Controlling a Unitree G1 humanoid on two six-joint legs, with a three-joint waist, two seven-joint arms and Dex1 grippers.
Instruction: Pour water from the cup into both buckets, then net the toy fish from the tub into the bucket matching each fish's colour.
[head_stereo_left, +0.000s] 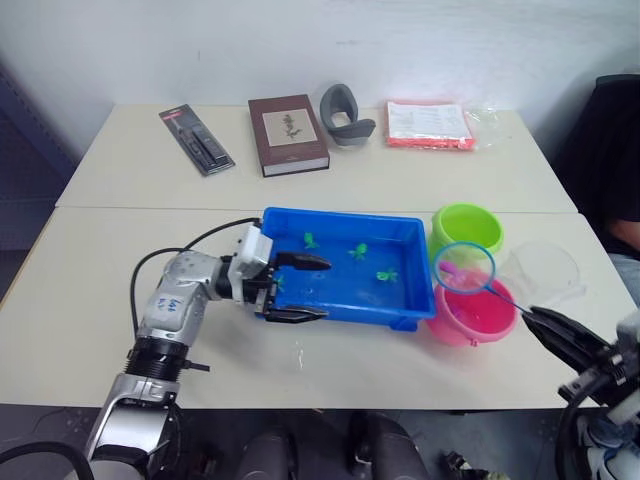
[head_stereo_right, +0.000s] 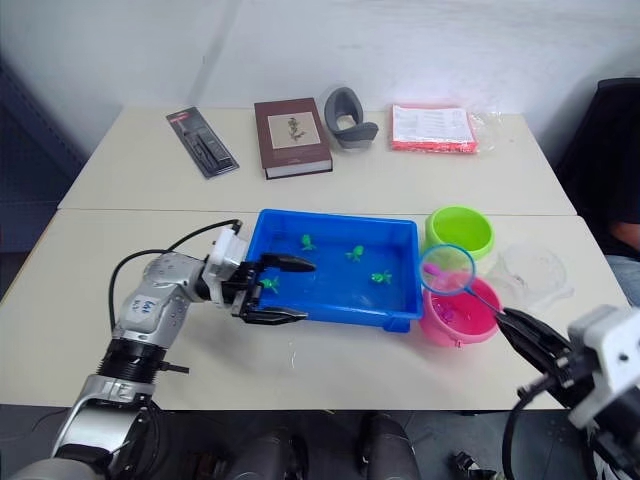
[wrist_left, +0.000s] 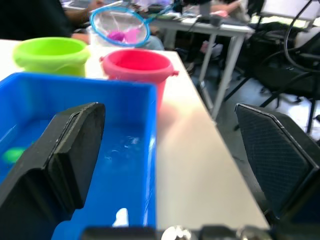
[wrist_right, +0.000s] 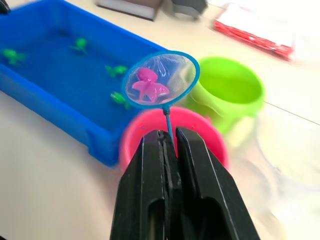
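Right gripper (wrist_right: 170, 145) pinches the net (wrist_right: 161, 79) handle, hoop held over the pink bucket (wrist_right: 200, 131) with a pink fish (wrist_right: 147, 86) in the mesh. Left gripper (head_stereo_left: 298, 288) spread wide, straddling the near wall of the tub (head_stereo_left: 404, 232), not clamping it. Green fish (head_stereo_left: 357, 250) float in the tub. Green bucket (head_stereo_left: 467, 228) just behind the pink one, cup (head_stereo_left: 545, 268) beside them on the desk (head_stereo_left: 90, 300). Risk: hoop sits near the tub-side rim, so a tip there could drop the fish outside.
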